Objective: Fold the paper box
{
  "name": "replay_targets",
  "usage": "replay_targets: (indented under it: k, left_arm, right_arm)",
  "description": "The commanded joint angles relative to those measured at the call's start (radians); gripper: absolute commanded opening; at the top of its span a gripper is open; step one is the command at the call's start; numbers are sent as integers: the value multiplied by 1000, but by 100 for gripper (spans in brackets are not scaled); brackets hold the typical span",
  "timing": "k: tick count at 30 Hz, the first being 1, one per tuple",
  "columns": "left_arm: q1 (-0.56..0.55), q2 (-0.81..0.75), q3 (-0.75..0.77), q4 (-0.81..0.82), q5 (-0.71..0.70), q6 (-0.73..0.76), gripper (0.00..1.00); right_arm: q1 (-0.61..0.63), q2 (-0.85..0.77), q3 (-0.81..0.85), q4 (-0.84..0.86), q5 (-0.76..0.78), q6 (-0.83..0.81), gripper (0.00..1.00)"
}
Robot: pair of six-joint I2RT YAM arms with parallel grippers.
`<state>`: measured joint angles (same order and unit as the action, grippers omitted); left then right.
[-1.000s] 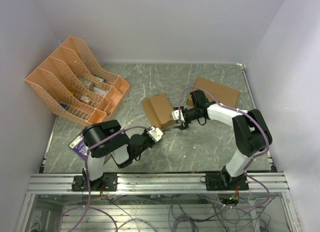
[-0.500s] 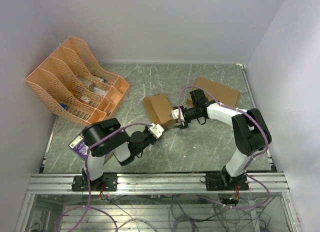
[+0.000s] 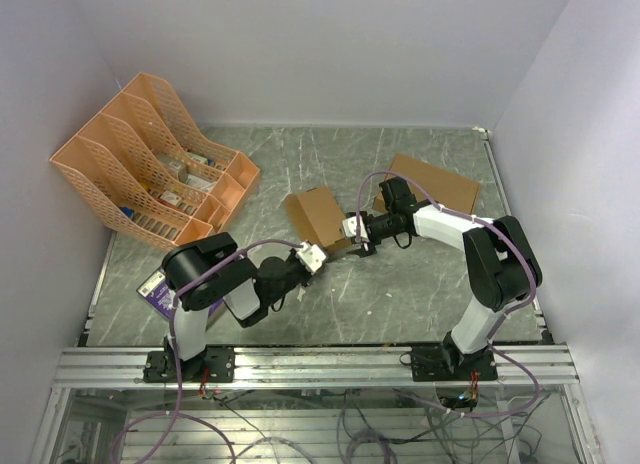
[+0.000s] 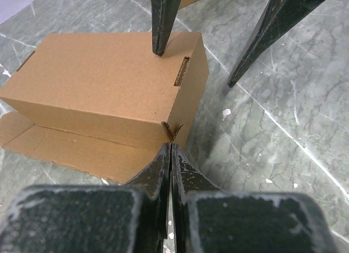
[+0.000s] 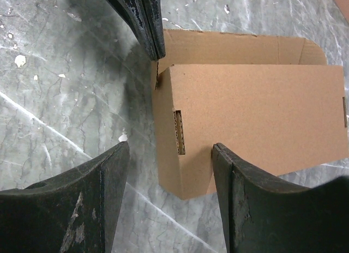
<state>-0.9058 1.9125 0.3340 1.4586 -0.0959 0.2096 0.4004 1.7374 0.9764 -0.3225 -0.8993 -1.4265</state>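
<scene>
grey veined stone covers the table (image 3: 420, 284), walled in pale lilac. seen from above, the paper box (image 3: 318, 216) sits near the middle, between an orange file rack (image 3: 150, 164) at far left and a wider brown cardboard piece (image 3: 440, 184) at far right. its long axis runs on a diagonal, from the near end where both arms meet it away toward the far left. the left gripper (image 3: 312, 256) and right gripper (image 3: 352, 231) both crowd that near end.

from the left wrist, the left fingers (image 4: 163, 160) are pressed together, with their tips at the box's lower near corner. a loose flap (image 4: 71, 148) lies flat on the stone there, along one long side. whether a sliver of card is caught between them i cannot tell. one right finger (image 4: 162, 18) touches the top panel, and its partner hangs beyond the end wall.

from the right wrist, the right jaws stand apart, straddling the slotted end wall (image 5: 166, 155) and clamping nothing.

as a judgement, the card looks thin and light, stiff only across its panels and soft at the scores, and likely to skid on the smooth stone. it is best taken at a panel edge or the flap's free edge, with one finger pinning the top and no squeeze on the hollow body.
</scene>
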Motion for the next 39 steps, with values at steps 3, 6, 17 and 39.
replay_targets:
  k: [3, 6, 17, 39]
  left_arm:
    - [25, -5, -4, -9, 71, -13, 9]
    - [32, -10, -15, -14, 81, -15, 7]
    - [59, 55, -93, 209, 52, -127, 7]
    - [81, -38, -63, 139, -53, -187, 7]
  right_arm:
    - [3, 30, 7, -49, 2, 17, 61]
    - [3, 32, 9, -49, 1, 18, 61]
    - [4, 43, 10, -49, 26, 20, 60]
    - [3, 50, 15, -56, 30, 24, 60]
